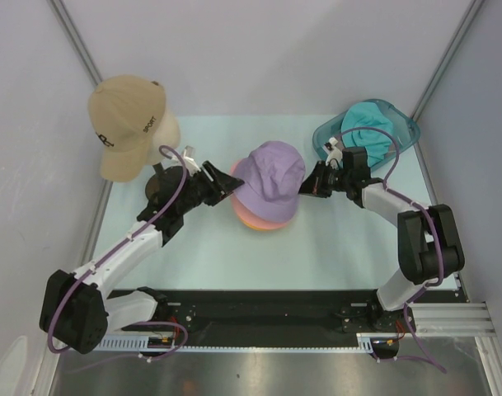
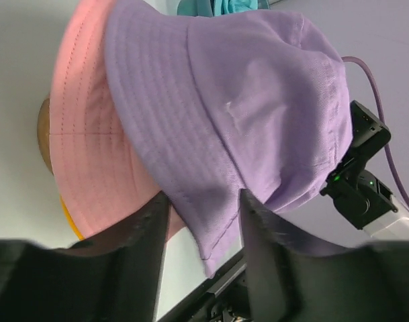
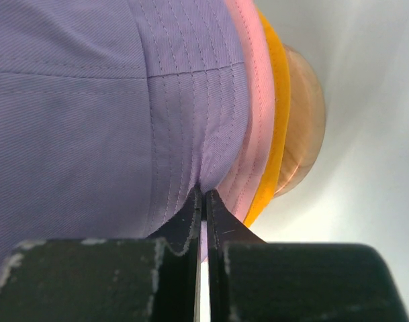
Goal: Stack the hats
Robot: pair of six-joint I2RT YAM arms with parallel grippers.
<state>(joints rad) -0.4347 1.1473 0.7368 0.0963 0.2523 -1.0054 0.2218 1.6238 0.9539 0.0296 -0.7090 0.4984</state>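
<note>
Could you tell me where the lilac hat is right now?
In the top view the lilac hat sits centrally atop the pink hat, between the left gripper and right gripper.

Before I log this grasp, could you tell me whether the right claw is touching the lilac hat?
Touching. The right wrist view shows the right claw shut, pinching the brim edge of the lilac hat between its fingertips.

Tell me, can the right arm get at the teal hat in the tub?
Probably yes, once it lets go: the right gripper is shut on the lilac hat. The teal hat lies uncovered in the tub beside that arm, nothing between.
</note>
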